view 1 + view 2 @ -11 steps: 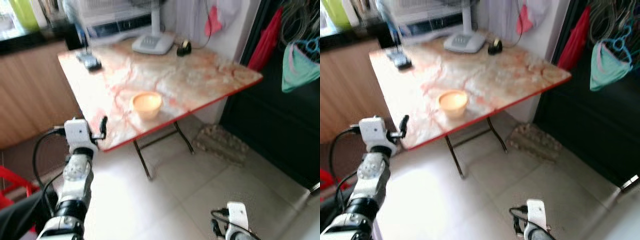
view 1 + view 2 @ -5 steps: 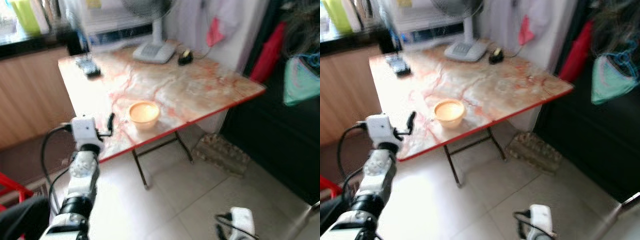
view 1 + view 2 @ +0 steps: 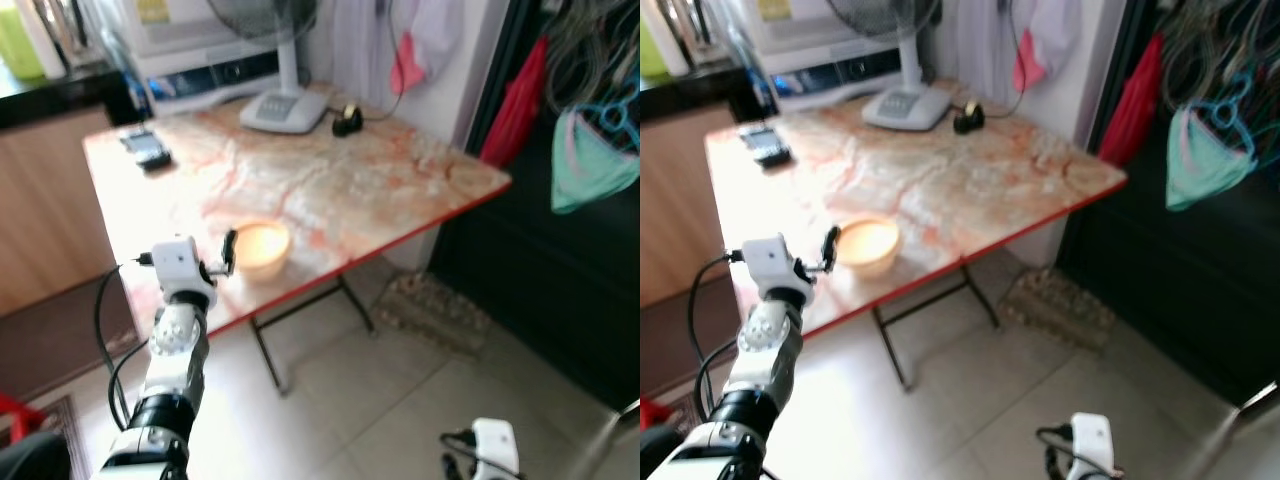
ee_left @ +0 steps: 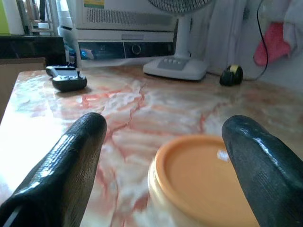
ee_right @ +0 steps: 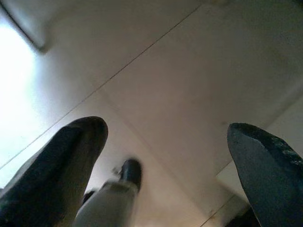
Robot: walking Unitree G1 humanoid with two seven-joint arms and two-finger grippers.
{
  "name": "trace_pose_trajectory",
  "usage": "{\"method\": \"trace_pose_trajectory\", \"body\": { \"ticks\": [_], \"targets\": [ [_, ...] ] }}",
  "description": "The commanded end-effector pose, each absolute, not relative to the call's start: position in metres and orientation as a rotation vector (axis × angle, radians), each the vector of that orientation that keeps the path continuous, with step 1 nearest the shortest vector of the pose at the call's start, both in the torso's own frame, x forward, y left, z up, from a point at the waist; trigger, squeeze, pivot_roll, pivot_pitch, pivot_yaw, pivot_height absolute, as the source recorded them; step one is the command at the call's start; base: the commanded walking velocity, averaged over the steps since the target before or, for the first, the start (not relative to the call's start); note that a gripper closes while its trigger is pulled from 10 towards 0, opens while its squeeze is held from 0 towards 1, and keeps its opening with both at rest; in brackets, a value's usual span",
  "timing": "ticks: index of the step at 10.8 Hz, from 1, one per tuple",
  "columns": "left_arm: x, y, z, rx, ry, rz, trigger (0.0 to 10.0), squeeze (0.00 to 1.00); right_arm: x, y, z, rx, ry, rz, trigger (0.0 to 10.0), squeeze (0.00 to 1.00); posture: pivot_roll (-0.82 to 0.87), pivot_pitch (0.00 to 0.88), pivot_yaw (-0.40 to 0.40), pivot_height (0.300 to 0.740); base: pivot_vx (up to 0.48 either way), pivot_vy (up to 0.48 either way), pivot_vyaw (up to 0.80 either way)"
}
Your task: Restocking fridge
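the left gripper (image 4: 161,165) is raised at the near edge of the table (image 3: 380,170), its two black fingers (image 4: 71,165) spread wide, both to the left of the bowl (image 3: 259,249) without touching it. the bowl is pale orange and sits just past the fingertips, near the table's near edge and a little left of its middle. the silver left arm (image 3: 170,350) rises from the lower left up to that edge.

the table has a marbled pink and cream top with a red rim and stands on thin folding legs (image 3: 270,350) over a pale tiled floor (image 3: 380,400). at its far left corner lies a dark remote (image 3: 146,152). at the far side stands a fan (image 3: 272,104) on a white base, and just right of it a small black tape roll (image 3: 347,121). behind the fan sits a white appliance (image 4: 123,21) with a dark control strip.

to the right, a dark doorway holds hanging clothes: a red one (image 3: 515,105) and a teal one (image 3: 590,150). a patterned mat lies on the floor by the table's right end.

the right gripper (image 5: 165,161) hangs low over the floor, fingers spread apart and holding nothing.
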State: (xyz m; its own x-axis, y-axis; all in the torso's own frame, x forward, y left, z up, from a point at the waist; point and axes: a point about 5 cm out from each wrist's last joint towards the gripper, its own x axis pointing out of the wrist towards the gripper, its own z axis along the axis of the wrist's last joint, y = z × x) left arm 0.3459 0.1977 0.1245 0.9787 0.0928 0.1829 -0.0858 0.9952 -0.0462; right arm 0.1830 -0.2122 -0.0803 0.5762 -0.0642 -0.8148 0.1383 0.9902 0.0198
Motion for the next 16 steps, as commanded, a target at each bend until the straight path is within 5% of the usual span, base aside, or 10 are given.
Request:
{"method": "trace_pose_trajectory", "body": {
  "ticks": [1,10,15,16],
  "targets": [
    [0.345,0.211,0.128,-0.039,-0.191,0.124,10.0,0.00,0.188,-0.201,-0.080,0.104,0.938,-0.097,10.0,0.00,0.08,0.000,-0.008,0.740,0.285,0.000,0.00],
    [0.341,0.212,0.119,-0.199,-0.165,0.133,10.0,0.00,0.186,-0.200,-0.081,0.098,0.945,-0.085,10.0,0.00,0.08,0.000,-0.001,0.740,0.060,0.000,0.00],
    [0.343,0.228,0.110,-0.532,-0.104,0.201,10.0,0.00,0.185,-0.200,-0.081,0.101,0.945,-0.083,10.0,0.00,0.08,0.000,0.003,0.740,0.000,0.000,0.00],
    [0.344,0.229,0.110,-0.565,-0.098,0.190,10.0,0.97,0.185,-0.200,-0.081,0.100,0.943,-0.084,10.0,0.00,0.08,0.000,-0.004,0.740,0.000,0.000,0.00]
  ]
}}
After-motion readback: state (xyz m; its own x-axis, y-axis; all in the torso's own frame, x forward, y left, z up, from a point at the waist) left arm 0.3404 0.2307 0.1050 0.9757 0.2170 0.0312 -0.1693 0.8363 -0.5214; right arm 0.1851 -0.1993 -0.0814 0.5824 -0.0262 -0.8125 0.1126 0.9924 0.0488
